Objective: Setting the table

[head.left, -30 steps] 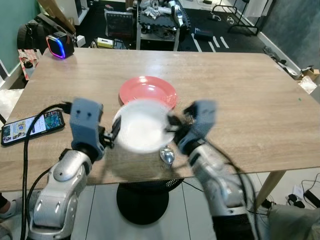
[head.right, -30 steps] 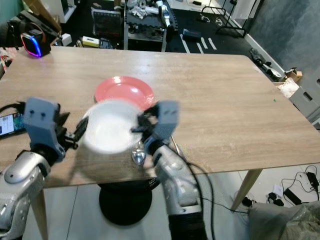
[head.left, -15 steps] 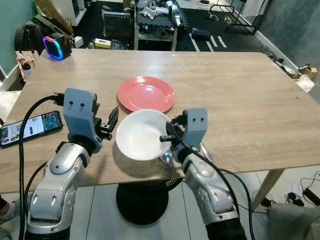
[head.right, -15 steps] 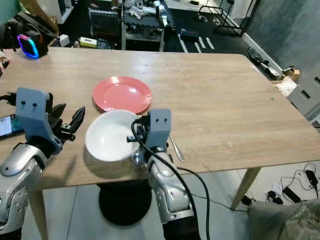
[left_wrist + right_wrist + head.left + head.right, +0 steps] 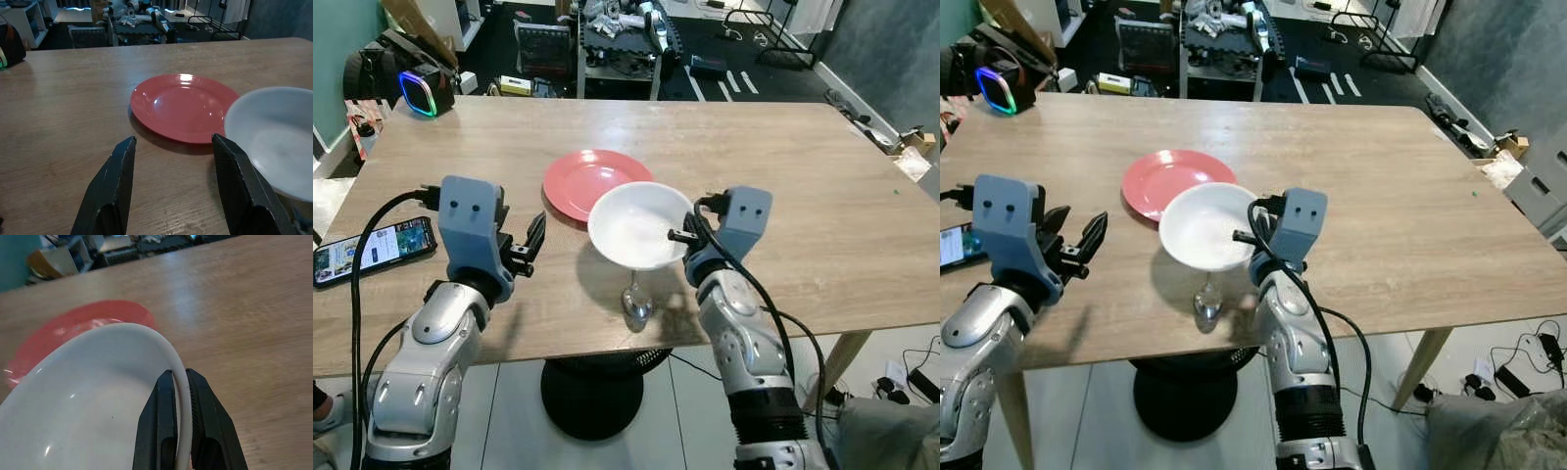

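We see a wooden table [image 5: 783,157] with a pale grain top, standing on a light tiled floor [image 5: 705,73]. A red plate [image 5: 579,178] lies flat near the middle of it. Close to the near edge rests a metal spoon [image 5: 637,305], its bowl towards us. On our left, a phone [image 5: 374,249] lies face up with its screen lit. At the far left corner sits a dark speaker [image 5: 423,94] ringed with coloured light.

Phone [image 5: 374,249], glowing speaker [image 5: 419,94] on table [image 5: 822,186]
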Tool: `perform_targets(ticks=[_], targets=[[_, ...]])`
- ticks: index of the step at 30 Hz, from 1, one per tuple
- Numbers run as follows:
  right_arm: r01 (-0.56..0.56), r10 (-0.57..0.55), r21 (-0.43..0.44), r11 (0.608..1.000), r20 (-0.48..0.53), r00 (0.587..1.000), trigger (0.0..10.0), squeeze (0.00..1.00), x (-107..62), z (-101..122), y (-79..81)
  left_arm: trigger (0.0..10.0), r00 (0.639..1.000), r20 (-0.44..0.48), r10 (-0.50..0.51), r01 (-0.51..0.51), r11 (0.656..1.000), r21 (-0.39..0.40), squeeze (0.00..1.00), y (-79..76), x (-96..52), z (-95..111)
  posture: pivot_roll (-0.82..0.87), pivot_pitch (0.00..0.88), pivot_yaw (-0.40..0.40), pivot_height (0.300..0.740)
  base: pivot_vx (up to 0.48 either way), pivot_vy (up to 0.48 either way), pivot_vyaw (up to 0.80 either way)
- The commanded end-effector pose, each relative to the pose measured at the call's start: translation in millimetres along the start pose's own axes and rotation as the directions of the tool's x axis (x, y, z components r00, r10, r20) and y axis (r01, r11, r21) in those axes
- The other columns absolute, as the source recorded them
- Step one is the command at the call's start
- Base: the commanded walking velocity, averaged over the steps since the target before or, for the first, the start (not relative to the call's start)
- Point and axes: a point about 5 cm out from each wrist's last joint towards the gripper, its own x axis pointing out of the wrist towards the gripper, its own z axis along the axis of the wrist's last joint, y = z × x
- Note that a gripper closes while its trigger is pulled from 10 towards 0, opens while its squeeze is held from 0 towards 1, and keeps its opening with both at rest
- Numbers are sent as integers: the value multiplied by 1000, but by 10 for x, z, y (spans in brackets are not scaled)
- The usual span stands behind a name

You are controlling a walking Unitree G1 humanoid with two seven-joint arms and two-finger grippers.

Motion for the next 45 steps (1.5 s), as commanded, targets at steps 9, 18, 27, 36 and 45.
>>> perform_targets(ticks=[9, 18, 27, 36, 45], targets=[[87, -86, -127, 988, 13, 996, 10000, 0, -46, -128, -348, 10000, 1000, -21, 1, -1, 1000, -6, 0, -12, -18, -33, 66, 90, -6, 740, 0, 0, 0], [18, -25, -147, 989, -47, 999, 10000, 1000, -79, -143, -419, 10000, 1000, -24, -10, 10, 1000, -4, 0, -23, 3, -34, 57, 87, -1, 740, 0, 0, 0], [-11, -22, -207, 978, -157, 987, 10000, 0, -92, -168, -532, 10000, 979, -79, -186, 191, 979, 65, 0, 11, 33, 30, 50, 80, -10, 740, 0, 0, 0], [114, -120, -160, 980, -26, 992, 10000, 0, -1, 100, -666, 10000, 774, -244, -585, 616, 784, 73, 0, -77, -43, -98, 41, 66, 1, 740, 0, 0, 0], [-34, 11, -81, 996, -271, 962, 10000, 0, -115, -215, -594, 10000, 663, -289, -691, 734, 676, 68, 0, -130, 67, -196, 24, 70, -3, 740, 0, 0, 0]])
